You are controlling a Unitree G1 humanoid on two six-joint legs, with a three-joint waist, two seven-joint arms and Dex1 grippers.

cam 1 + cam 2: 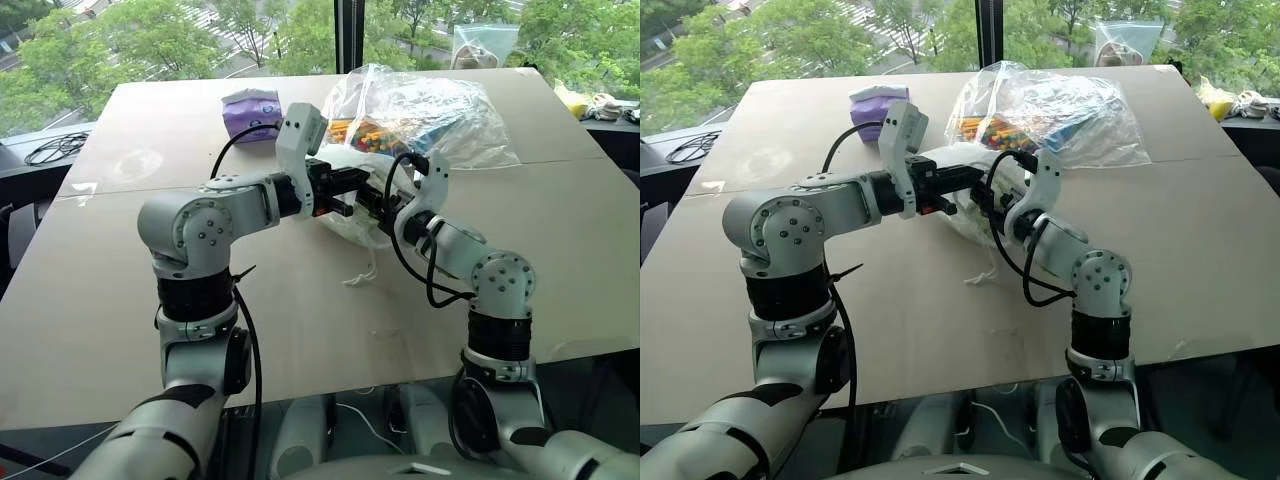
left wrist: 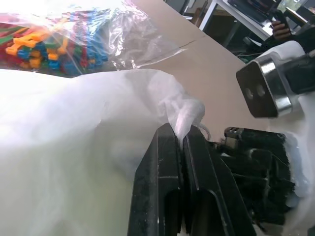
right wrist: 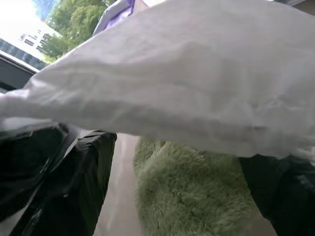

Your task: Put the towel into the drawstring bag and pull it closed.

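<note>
Bag (image 2: 88, 147) — thin white crinkled fabric — sits mid-table, its gathered edge pinched in the clenched left gripper (image 2: 179, 135). Right wrist view shows the fluffy green towel (image 3: 192, 196) under the fabric, between the right gripper's (image 3: 177, 191) spread fingers — released.

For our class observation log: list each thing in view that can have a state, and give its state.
drawstring bag: lifted, edge pinched
towel: beneath the bag's fabric
left gripper: shut on the bag
right gripper: open
clear plastic bag: lying on table
</note>
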